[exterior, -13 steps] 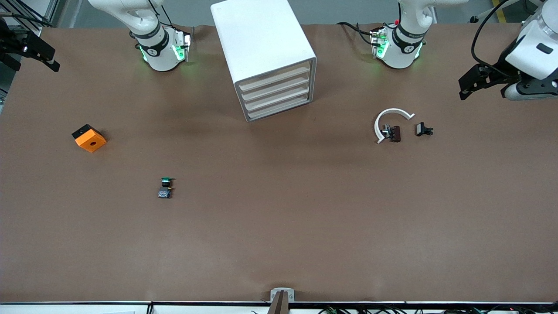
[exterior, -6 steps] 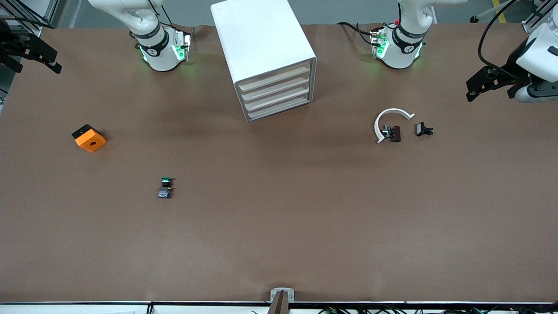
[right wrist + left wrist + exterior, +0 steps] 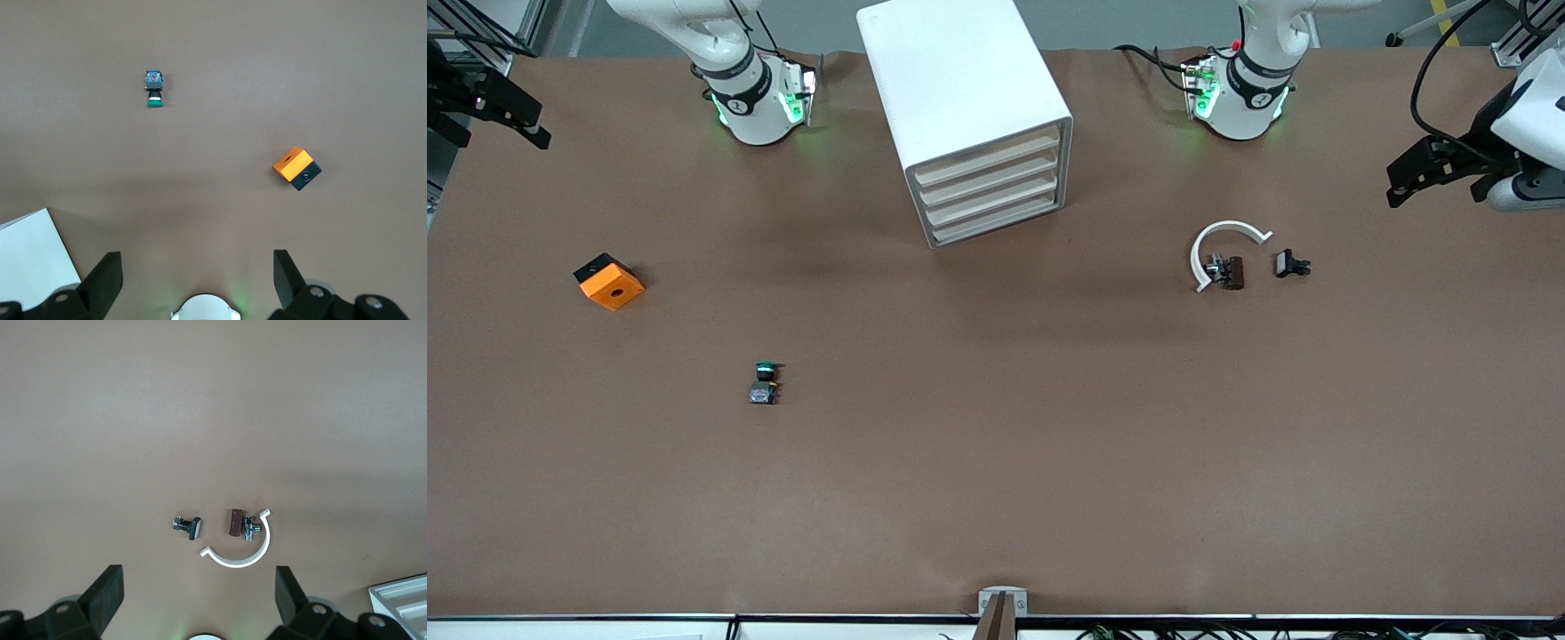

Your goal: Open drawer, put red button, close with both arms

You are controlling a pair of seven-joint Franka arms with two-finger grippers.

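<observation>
The white cabinet (image 3: 960, 80) stands between the two arm bases. Its top drawer (image 3: 989, 160) is shut, as are the three below it. The cabinet's corner shows in the left wrist view (image 3: 402, 600) and the right wrist view (image 3: 32, 257). The red button is in view. My left gripper (image 3: 1405, 180) is open and empty, up in the air at the left arm's end of the table (image 3: 996, 462); its fingers (image 3: 107, 590) stand wide apart. My right gripper (image 3: 532, 124) is open and empty, up at the right arm's end; its fingers (image 3: 107, 275) are also spread.
A green-capped button (image 3: 764, 382) (image 3: 155, 89) lies nearer the front camera than the cabinet. An orange and black block (image 3: 609, 281) (image 3: 297, 169) lies toward the right arm's end. A white C-shaped ring (image 3: 1221, 246) (image 3: 240, 557), the red button (image 3: 1232, 272) and a black clip (image 3: 1291, 264) lie toward the left arm's end.
My left gripper has drawn back toward the left arm's end of the table. My right gripper has barely shifted. Nothing on the table has moved.
</observation>
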